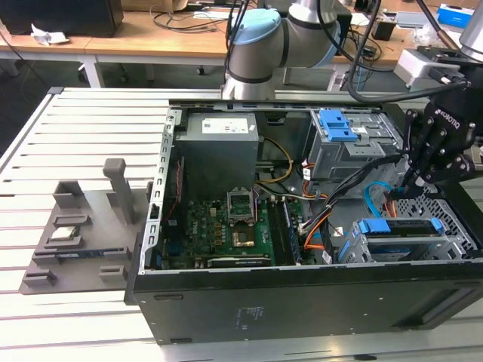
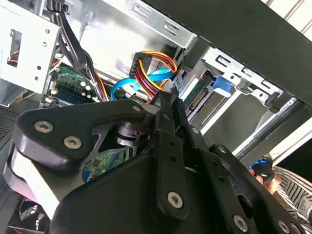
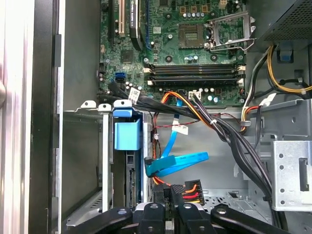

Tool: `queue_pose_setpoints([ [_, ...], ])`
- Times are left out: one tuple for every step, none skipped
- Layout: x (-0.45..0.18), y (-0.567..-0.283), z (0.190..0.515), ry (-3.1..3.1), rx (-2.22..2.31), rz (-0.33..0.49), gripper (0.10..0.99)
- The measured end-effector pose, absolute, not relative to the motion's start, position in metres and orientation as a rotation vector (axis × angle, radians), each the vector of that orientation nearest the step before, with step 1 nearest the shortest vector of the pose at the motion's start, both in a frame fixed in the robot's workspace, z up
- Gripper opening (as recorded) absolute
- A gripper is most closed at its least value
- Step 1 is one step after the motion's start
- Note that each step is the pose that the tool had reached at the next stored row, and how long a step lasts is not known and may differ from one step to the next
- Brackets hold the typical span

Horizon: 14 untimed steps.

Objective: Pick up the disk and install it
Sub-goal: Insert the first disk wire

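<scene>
The disk [image 1: 404,232] sits edge-up inside the grey drive cage [image 1: 453,234] at the case's front corner, on the exterior view's right, under a blue latch [image 3: 127,134]. Its connector edge [image 3: 131,183] faces the case interior, and its green board [image 2: 199,99] and blue rail [image 2: 222,86] show in the second wrist view. My black gripper [image 1: 407,179] hangs just beside that cage. Its fingers [image 3: 170,194] stand nearly together beside a black power plug [image 3: 189,188] with red, orange and yellow wires [image 2: 152,66]. A blue data cable [image 3: 178,163] lies loose between the plug and the disk.
The open computer case [image 1: 226,302] lies on a slatted table. A second cage with a blue latch [image 1: 339,127] stands at the back, with the motherboard [image 1: 234,230] in the middle. A grey parts holder [image 1: 83,234] lies at the exterior view's left. A hand [image 2: 267,174] with a striped sleeve is outside the case.
</scene>
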<state>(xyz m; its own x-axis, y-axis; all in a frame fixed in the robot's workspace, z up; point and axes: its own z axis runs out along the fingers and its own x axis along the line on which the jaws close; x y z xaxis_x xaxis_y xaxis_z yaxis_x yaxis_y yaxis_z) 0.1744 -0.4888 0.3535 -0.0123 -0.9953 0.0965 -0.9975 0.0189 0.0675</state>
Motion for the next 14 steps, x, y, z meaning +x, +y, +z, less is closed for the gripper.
queue_pose_setpoints([
  [0.174, -0.492, 0.353, -2.156, 2.122, 0.030, 0.169],
  [0.174, -0.494, 0.353, -2.156, 2.122, 0.030, 0.169],
  [0.174, -0.496, 0.353, -2.156, 2.122, 0.030, 0.169],
  [0.174, -0.497, 0.353, -2.156, 2.122, 0.030, 0.169],
  [0.174, -0.499, 0.353, -2.156, 2.122, 0.030, 0.169],
  [0.174, -0.500, 0.353, -2.156, 2.122, 0.030, 0.169],
  [0.174, -0.501, 0.353, -2.156, 2.122, 0.030, 0.169],
  [0.174, -0.502, 0.353, -2.156, 2.122, 0.030, 0.169],
  [0.174, -0.503, 0.353, -2.156, 2.122, 0.030, 0.169],
  [0.174, -0.505, 0.353, -2.156, 2.122, 0.030, 0.169],
  [0.174, -0.506, 0.353, -2.156, 2.122, 0.030, 0.169],
  [0.174, -0.507, 0.353, -2.156, 2.122, 0.030, 0.169],
  [0.174, -0.508, 0.353, -2.156, 2.122, 0.030, 0.169],
  [0.174, -0.509, 0.353, -2.156, 2.122, 0.030, 0.169],
])
